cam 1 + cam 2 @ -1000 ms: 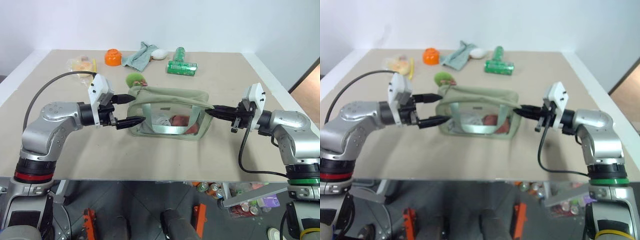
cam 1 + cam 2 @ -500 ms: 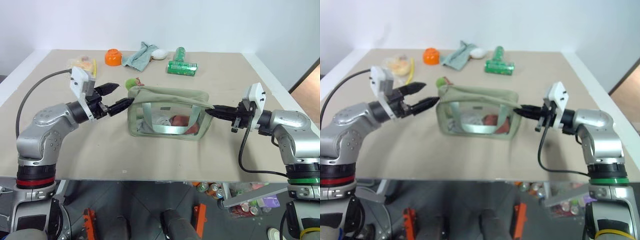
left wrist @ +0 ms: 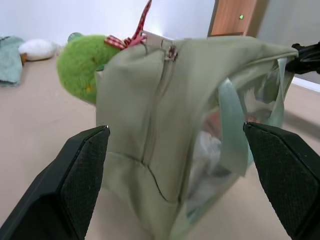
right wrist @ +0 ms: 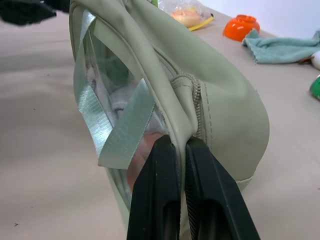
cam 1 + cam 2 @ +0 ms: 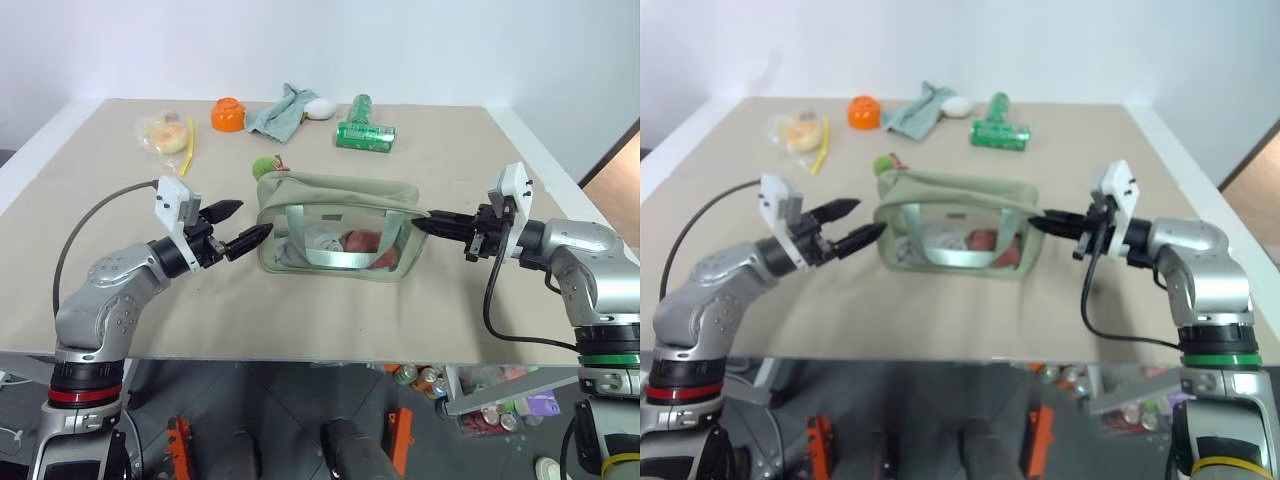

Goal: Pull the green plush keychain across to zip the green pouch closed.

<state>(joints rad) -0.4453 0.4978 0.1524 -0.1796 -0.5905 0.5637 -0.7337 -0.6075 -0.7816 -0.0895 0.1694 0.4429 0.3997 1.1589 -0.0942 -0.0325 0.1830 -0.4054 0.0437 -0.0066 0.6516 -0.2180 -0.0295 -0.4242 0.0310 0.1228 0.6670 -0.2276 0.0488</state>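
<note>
Both grippers flank the green pouch (image 5: 337, 226) on the beige table (image 5: 300, 320). Seen from the head camera, the left gripper (image 5: 243, 227) hangs with its two black fingers spread wide and holding nothing, just off the pouch's left end; a second ago it was pressed right up against that end and level with it, half a second ago it had swung out and up toward the green plush keychain (image 5: 266, 166), and now it has dropped back lower and clear of the fabric. The keychain sits at the pouch's far left corner, touching the top edge, so the zipper pull is at the left end and has not yet been drawn across. The right gripper (image 5: 425, 222) has stayed at the pouch's right end. In the left wrist view, the wide-set fingers (image 3: 75, 175) frame the pouch's end panel, with the fuzzy keychain just behind its top corner, untouched. In the right wrist view, the right gripper's fingers (image 4: 155, 200) pinch a fold of the pouch's end seam beside the zipper, anchoring it. By my reading the left arm has backed off to re-aim at the pouch's left end, so the pull is still to come.
</note>
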